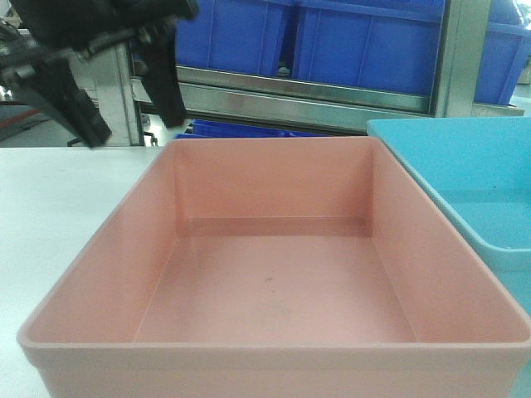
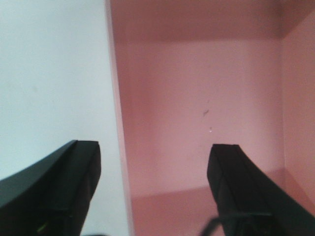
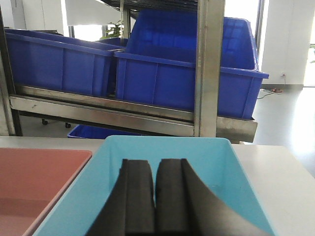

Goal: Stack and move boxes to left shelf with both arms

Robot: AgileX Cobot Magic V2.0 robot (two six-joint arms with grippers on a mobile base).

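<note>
Background, front view: a steel rack [image 1: 307,104] spans the 12 o'clock side, and large dark blue crates [image 1: 365,41] rest on its flat front bar. A further blue crate shows low behind the bar. Below lies a white table [image 1: 66,215] that carries both boxes.

Pink bin [image 1: 274,178]: the largest task item. It sits at the centre of the table, upright and empty, with its open side up.

Sky-blue bin [image 1: 465,166]: it stands on the table at 3 o'clock of the pink bin, just beside it. Whether the two rims touch cannot be told. Neither bin is stacked, and neither is on the rack.

Left gripper [image 1: 134,128]: it hangs at 10 o'clock, above the far left corner of the pink bin. Its jaws are spread wide and hold nothing. In the left wrist view the left gripper [image 2: 155,152] straddles the bin's left wall. One finger is over the white table at 8 o'clock, and the other is over the pink floor at 5 o'clock.

Right gripper [image 3: 155,167]: it sits at 6 o'clock in its wrist view, above the interior of the sky-blue bin [image 3: 226,162]. Its fingers [image 3: 138,196] are drawn together with only a thin seam between them, and they grasp nothing.
</note>
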